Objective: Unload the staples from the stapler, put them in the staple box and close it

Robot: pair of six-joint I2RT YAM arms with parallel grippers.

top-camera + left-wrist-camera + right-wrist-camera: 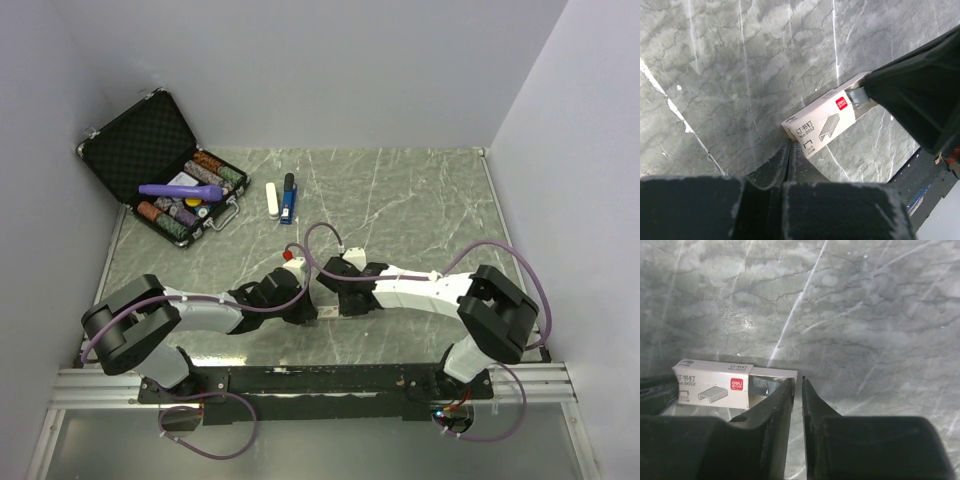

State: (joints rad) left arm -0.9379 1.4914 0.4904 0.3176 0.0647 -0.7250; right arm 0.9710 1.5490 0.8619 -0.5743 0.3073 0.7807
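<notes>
The blue stapler (pixel 288 200) with a black top lies at the back of the table, far from both grippers. My grippers meet near the front middle over a small white staple box (pixel 822 125), also in the right wrist view (pixel 710 385). My left gripper (pixel 789 144) is shut, with its tips against the box's near end. The box's inner tray (pixel 772 374) is slid partly out and shows grey staples (pixel 760 384). My right gripper (pixel 799 381) is closed to a thin slit at the tray's open end. In the top view they are the left (pixel 300 300) and right (pixel 335 285).
A white oblong bar (pixel 271 200) lies just left of the stapler. An open black case (pixel 150 140) at the back left holds poker chips and a purple tube (pixel 180 190). Grey walls stand on the left, back and right sides.
</notes>
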